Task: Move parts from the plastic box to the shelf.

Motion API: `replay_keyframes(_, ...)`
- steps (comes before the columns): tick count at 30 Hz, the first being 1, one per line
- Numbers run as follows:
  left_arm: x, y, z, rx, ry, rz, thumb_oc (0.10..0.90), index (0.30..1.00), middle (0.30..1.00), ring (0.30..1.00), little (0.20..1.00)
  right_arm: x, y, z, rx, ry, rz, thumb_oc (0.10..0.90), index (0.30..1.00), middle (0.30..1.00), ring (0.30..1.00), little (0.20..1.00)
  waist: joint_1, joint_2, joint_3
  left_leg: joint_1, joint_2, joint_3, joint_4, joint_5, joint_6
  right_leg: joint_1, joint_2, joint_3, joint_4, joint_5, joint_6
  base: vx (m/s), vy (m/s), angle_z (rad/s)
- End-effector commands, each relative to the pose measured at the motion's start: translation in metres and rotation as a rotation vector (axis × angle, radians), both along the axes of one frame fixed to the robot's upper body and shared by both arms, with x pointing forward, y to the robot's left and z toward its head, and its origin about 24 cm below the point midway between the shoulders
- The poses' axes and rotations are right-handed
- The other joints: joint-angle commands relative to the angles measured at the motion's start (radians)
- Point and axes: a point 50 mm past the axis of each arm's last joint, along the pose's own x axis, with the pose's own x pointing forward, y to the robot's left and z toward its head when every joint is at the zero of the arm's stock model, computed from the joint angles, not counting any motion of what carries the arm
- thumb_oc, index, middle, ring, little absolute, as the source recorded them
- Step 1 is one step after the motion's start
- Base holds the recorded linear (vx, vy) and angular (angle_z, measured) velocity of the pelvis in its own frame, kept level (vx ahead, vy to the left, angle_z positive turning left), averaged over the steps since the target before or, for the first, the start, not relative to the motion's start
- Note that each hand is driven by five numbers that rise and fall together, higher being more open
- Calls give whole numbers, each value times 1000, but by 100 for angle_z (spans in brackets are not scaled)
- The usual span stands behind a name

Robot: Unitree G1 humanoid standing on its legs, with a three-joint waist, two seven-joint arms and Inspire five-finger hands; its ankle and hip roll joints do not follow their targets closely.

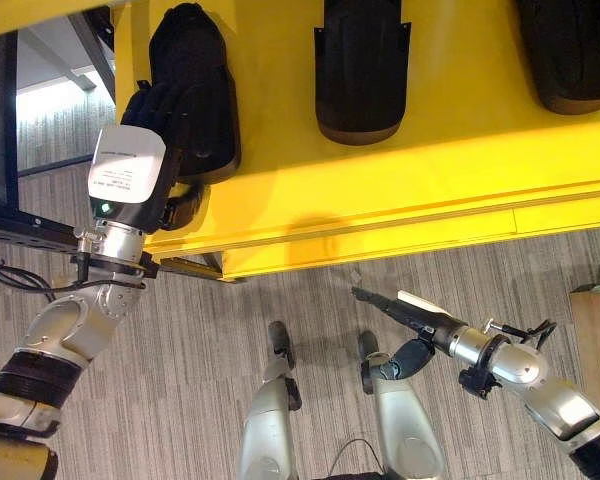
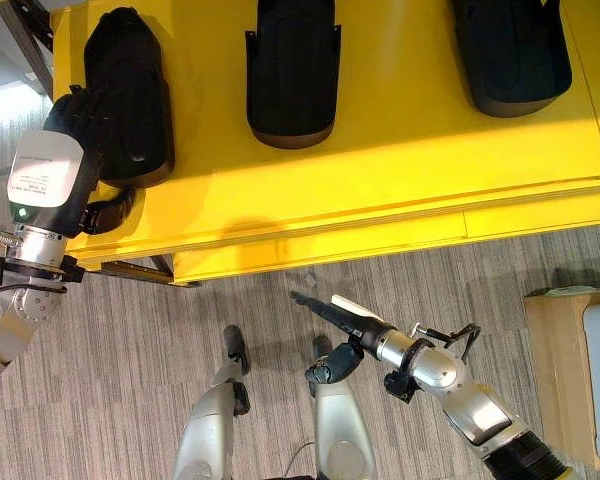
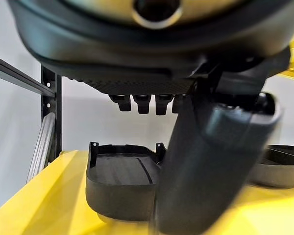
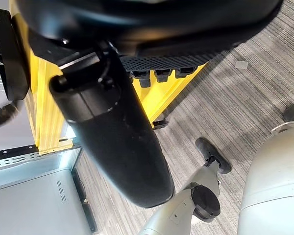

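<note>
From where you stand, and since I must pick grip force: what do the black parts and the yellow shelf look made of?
The black parts look like moulded plastic, matte: thin upturned rims, small side tabs, a dull sheen. The yellow shelf looks like painted sheet metal, smooth and semi-gloss, with a folded front lip and soft reflections; I cannot rule out coated board. The left hand rests at the leftmost part.

Shelf (image 1: 400, 190) has three black parts (image 1: 362, 70) along it with bare yellow gaps between, front strip's open too, and my right robot hand (image 1: 405, 310) hangs over clear floor (image 1: 180, 330)
</note>
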Motion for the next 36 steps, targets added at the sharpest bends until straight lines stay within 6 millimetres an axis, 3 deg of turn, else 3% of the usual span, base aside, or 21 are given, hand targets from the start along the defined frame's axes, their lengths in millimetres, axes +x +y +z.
replay_keyframes(1,-3,5,51,-42,-217,2,900,1000,1000,1000,1000,1,22,34,118,-126,115,900,1000,1000,1000,1000,-29,-51,-48,39,9,39,106,-165,12,42,13,-25,-117,38,6,0,0,0)
replay_keyframes(23,-11,5,52,-85,-291,3,900,1000,1000,1000,1000,-2,23,29,130,-119,108,900,1000,1000,1000,1000,-19,-53,-48,43,8,34,108,-166,14,54,13,-28,-116,34,4,0,0,0)
replay_keyframes(36,-3,2,60,-107,-295,-3,900,1000,1000,1000,1000,-2,25,28,132,-108,112,900,1000,1000,1000,1000,-30,-57,-53,47,12,38,112,-165,13,64,15,-25,-120,37,6,0,0,0)
